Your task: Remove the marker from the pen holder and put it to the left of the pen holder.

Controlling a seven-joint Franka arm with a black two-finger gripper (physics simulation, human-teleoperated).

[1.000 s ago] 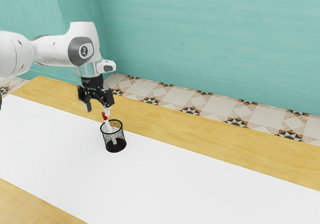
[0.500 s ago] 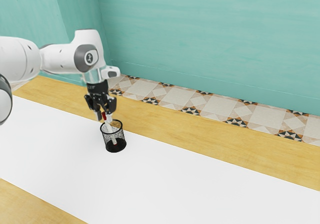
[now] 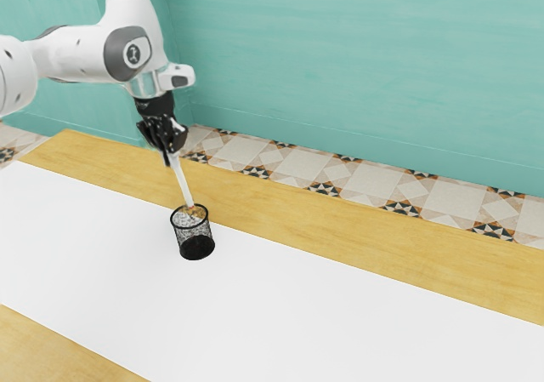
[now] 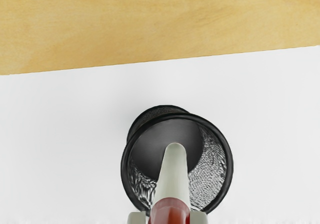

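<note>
My gripper (image 3: 171, 159) is above the pen holder, shut on the upper end of the marker. The white marker (image 3: 183, 184) hangs slightly tilted, its lower tip at about the height of the black mesh pen holder's rim (image 3: 195, 226). In the wrist view, the marker (image 4: 172, 179) has its red part between the fingertips of the gripper (image 4: 168, 219), with its white length over the opening of the pen holder (image 4: 229, 166). Whether the tip is still just inside the rim, I cannot tell.
The pen holder stands upright on a white mat (image 3: 280, 305) laid over the wooden table (image 3: 357, 242). Beyond the table's far edge lies a tiled floor (image 3: 361, 199), with a teal wall (image 3: 365, 67) behind it.
My hand first came down around the marker's top and shut on it, then rose, lifting the marker up from the pen holder's bottom. The pen holder has stayed in its spot.
</note>
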